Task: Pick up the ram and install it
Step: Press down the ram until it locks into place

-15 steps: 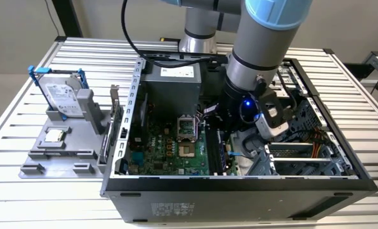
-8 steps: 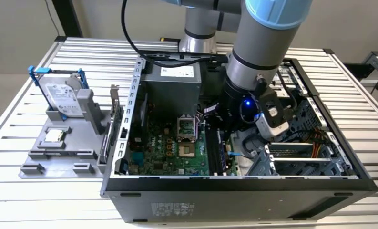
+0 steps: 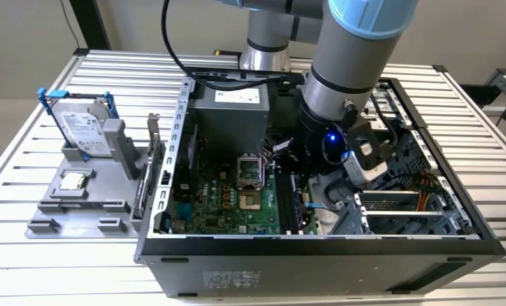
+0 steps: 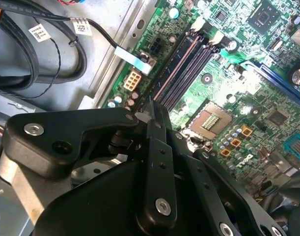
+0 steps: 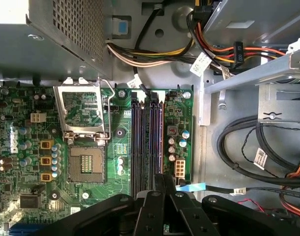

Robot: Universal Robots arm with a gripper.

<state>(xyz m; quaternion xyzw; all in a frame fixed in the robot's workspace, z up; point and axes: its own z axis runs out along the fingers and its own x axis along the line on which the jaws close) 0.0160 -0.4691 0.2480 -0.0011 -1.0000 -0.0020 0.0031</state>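
The ram is a long dark stick standing edge-on in the black slot nearest the motherboard's edge; in the second wrist view the ram runs away from the fingers. My gripper is down inside the open computer case, its black fingers pressed together on the near end of the stick, as also seen in the second wrist view at the gripper. In the exterior view the arm's wrist reaches into the case above the slots beside the green motherboard.
The processor socket lies open beside the slots. Cable bundles and the metal drive cage crowd the other side. Outside the case a grey fixture holds a hard drive and a square silver chip.
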